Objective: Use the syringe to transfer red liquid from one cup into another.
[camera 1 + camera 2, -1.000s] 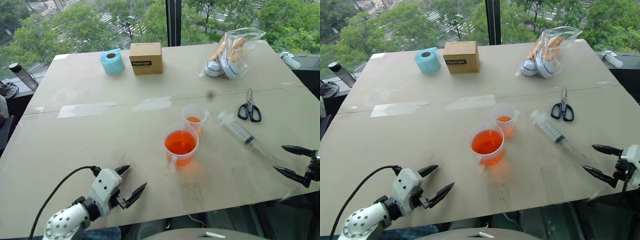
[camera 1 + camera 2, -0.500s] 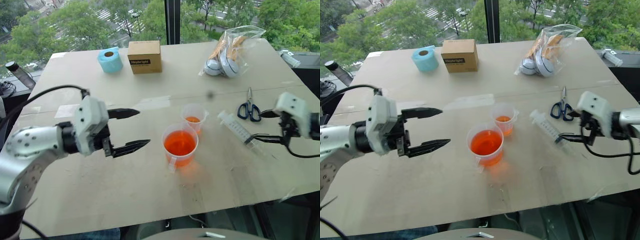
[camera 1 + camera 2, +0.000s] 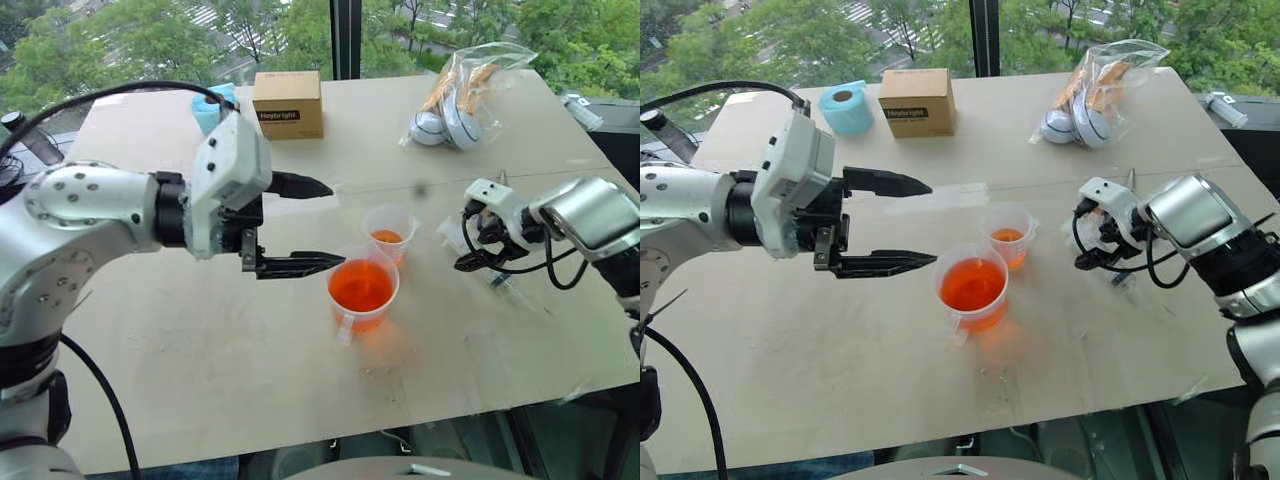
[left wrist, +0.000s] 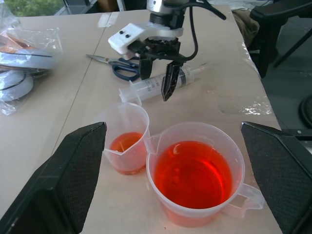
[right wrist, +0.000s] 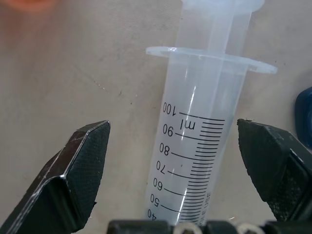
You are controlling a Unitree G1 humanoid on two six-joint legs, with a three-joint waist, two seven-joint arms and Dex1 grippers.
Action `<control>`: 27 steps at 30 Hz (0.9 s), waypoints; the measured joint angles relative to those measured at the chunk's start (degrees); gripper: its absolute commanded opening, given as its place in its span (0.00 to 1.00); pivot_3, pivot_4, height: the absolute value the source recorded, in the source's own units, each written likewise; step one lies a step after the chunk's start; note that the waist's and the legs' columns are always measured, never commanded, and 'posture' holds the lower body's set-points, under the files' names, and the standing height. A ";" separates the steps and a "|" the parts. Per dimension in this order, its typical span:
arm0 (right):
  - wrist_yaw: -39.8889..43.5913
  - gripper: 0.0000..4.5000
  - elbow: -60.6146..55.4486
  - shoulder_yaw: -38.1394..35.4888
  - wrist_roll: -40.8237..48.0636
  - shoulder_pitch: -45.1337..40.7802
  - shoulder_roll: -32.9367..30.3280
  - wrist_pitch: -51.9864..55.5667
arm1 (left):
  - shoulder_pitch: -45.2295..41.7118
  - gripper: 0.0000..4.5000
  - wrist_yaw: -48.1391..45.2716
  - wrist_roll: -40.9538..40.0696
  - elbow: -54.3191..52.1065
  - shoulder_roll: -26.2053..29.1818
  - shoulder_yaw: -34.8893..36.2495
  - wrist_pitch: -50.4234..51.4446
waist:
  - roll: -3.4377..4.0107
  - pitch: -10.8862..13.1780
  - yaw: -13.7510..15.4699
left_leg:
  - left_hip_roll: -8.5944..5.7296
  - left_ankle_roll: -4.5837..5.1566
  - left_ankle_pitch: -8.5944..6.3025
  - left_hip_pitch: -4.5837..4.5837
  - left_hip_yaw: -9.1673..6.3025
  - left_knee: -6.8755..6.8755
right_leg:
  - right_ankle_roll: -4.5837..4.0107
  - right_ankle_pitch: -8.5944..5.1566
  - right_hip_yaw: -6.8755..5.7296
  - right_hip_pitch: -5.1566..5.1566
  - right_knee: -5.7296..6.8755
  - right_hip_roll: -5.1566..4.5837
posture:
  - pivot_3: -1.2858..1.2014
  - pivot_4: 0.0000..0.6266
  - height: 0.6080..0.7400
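Right gripper (image 4: 158, 78), fingers wide, you're straddling the syringe (image 5: 204, 146) at the handled cup's (image 3: 362, 292) 3 o'clock for pickup.

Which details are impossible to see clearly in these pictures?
- Syringe: in the right wrist view, tip and plunger end are cut off by the edges.
- Syringe tip: in the left wrist view, the right hand covers the barrel's middle.
- Scissors: partly hidden behind that hand.
- Bag: contents too small to identify.

Two cups (image 3: 362, 290) (image 3: 389, 232), one syringe (image 4: 163, 83), one scissors (image 4: 123, 67), one box (image 3: 288, 103), one tape roll (image 3: 847, 107), one bag (image 3: 465, 95).
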 measured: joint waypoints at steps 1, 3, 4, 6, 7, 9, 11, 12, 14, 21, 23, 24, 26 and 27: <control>-0.24 0.99 0.63 0.59 -0.17 -0.55 0.59 0.70 | -0.50 1.00 0.34 -0.33 0.29 0.00 0.06 0.52 | 0.00 0.00 0.01 | 0.01 -0.01 0.00 0.00 0.00 0.00 | 0.00 0.00 -0.01 0.00 0.00 0.02 | 0.52 0.24 1.00; -1.25 0.99 3.18 1.49 -0.54 -1.73 2.58 1.87 | -1.13 1.00 0.85 -1.02 0.90 0.02 0.13 2.20 | -0.01 0.01 0.05 | 0.01 -0.01 0.00 0.02 -0.01 0.02 | 0.00 0.00 -0.04 0.00 0.03 0.09 | 0.52 0.24 1.00; -1.48 0.99 4.36 1.85 -0.65 -2.47 3.15 2.18 | -1.25 1.00 1.13 -1.67 1.06 0.01 0.20 2.99 | -0.01 0.01 0.07 | 0.01 -0.01 0.01 0.02 0.00 0.02 | 0.00 0.00 -0.04 0.00 0.03 0.08 | 0.52 0.24 1.00; -2.29 0.99 6.61 2.09 -0.82 -4.27 4.49 2.80 | -1.34 1.00 1.52 -3.56 1.10 0.00 0.41 4.51 | -0.03 0.02 0.06 | 0.01 -0.01 0.01 0.02 0.01 0.04 | 0.01 0.00 -0.03 0.00 0.02 0.07 | 0.52 0.24 1.00; -2.45 0.99 6.94 2.19 -0.85 -4.77 4.88 2.99 | -1.36 1.00 1.58 -4.01 1.00 0.01 0.44 4.81 | -0.03 0.02 0.06 | 0.01 -0.01 0.01 0.02 0.01 0.04 | 0.01 0.00 -0.02 0.00 0.01 0.06 | 0.52 0.24 1.00; -3.18 0.93 7.49 2.23 -0.85 -5.53 5.87 3.42 | -1.31 1.00 1.95 -5.07 0.47 0.01 0.73 5.52 | -0.03 0.02 0.08 | 0.01 -0.01 0.01 0.01 0.01 0.04 | 0.01 0.00 -0.04 0.00 0.01 0.06 | 0.52 0.24 1.00; -4.37 0.81 8.42 2.23 -0.87 -5.80 7.03 3.65 | -0.92 1.00 2.56 -5.36 -0.07 0.02 1.31 5.73 | -0.03 0.02 0.07 | 0.01 -0.02 0.01 0.01 0.01 0.04 | 0.01 0.00 -0.04 0.00 0.02 0.06 | 0.52 0.24 1.00; -4.81 0.69 8.64 2.23 -0.88 -5.80 7.21 3.72 | -0.52 1.00 2.61 -5.36 -0.21 0.02 1.64 5.73 | -0.03 0.02 0.08 | 0.00 -0.02 0.01 0.01 0.01 0.04 | 0.01 0.00 -0.04 -0.01 0.03 0.05 | 0.52 0.24 1.00; -5.35 0.50 9.24 2.26 -0.94 -5.80 7.25 3.84 | 0.33 1.00 2.60 -5.31 -0.43 0.03 2.18 5.73 | -0.03 0.02 0.10 | 0.00 -0.03 0.02 0.01 0.00 0.06 | 0.01 0.01 -0.07 0.00 0.03 0.06 | 0.52 0.24 1.00; -6.22 0.34 9.16 1.18 -0.09 -5.67 7.22 5.19 | 2.71 1.00 1.16 -4.43 -0.51 0.03 2.70 4.27 | -0.04 0.01 0.14 | 0.00 -0.05 0.03 0.01 0.00 0.07 | 0.01 0.01 -0.09 0.00 0.04 0.06 | 0.52 0.24 1.00; -6.27 0.34 8.53 -0.92 0.83 -5.14 7.20 5.20 | 2.99 1.00 0.29 -3.43 -0.48 -0.03 2.78 3.11 | -0.04 0.02 0.13 | 0.00 -0.05 0.02 0.01 0.01 0.07 | 0.01 0.01 -0.08 0.00 0.04 0.06 | 0.52 0.24 1.00; -6.37 0.34 7.79 -2.10 1.36 -4.90 6.88 5.09 | 3.11 1.00 0.19 -2.82 -0.35 -0.13 2.82 2.41 | -0.04 0.02 0.14 | 0.00 -0.05 0.03 0.01 0.01 0.07 | 0.01 0.01 -0.08 0.00 0.04 0.06 | 0.52 0.24 1.00; -6.98 0.34 6.25 -5.95 2.16 -4.43 5.72 5.21 | 2.96 1.00 0.27 -1.35 1.03 -1.05 2.90 0.92 | -0.02 0.03 0.28 | 0.00 -0.05 0.03 0.00 0.01 0.07 | 0.01 0.01 -0.10 -0.01 0.04 0.05 | 0.52 0.24 1.00; -7.24 0.34 5.81 -7.80 2.49 -4.46 5.14 5.23 | 2.82 1.00 0.34 -0.80 1.72 -1.39 2.91 0.44 | -0.01 0.04 0.38 | 0.00 -0.05 0.03 -0.01 0.01 0.07 | 0.01 0.01 -0.11 -0.01 0.05 0.05 | 0.52 0.24 1.00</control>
